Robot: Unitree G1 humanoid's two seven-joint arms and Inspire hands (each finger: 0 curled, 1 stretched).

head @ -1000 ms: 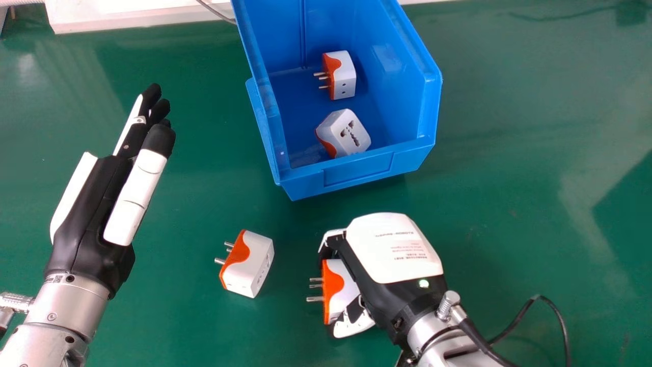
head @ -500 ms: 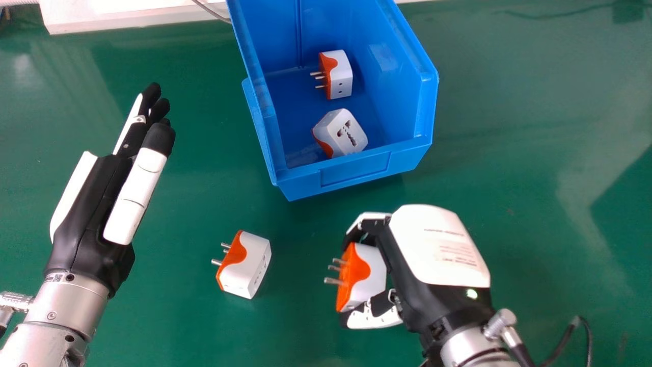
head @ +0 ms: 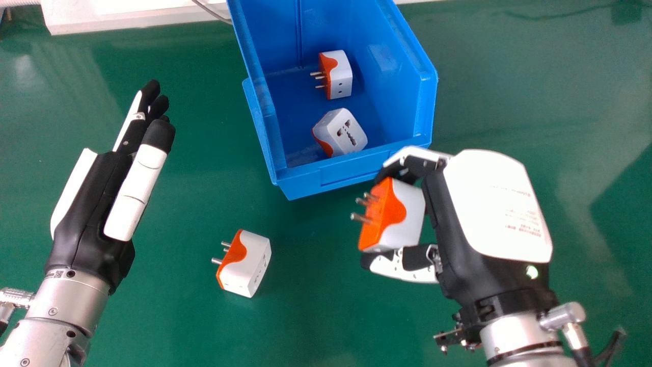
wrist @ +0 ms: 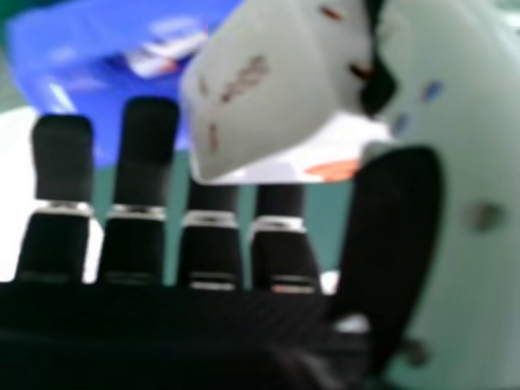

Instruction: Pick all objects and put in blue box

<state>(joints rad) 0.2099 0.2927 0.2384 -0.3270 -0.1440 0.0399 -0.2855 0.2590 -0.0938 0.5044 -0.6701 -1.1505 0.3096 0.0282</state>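
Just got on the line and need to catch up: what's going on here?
The robot's right hand holds a white and orange plug adapter above the green table, near the front of the blue box. Two more adapters already lie in the box, and another adapter sits on the table, not yet picked. The left hand is idle at the view's left, fingers straight.

The left hand point(head: 91, 209) is over the desk point(head: 509, 102), its fingers straight and pointing toward the far edge, with its silver forearm point(head: 56, 326) slanting behind. The right hand point(head: 491, 204) is closed in a grip, curled fingers nearer that edge, the thumb opposite them.
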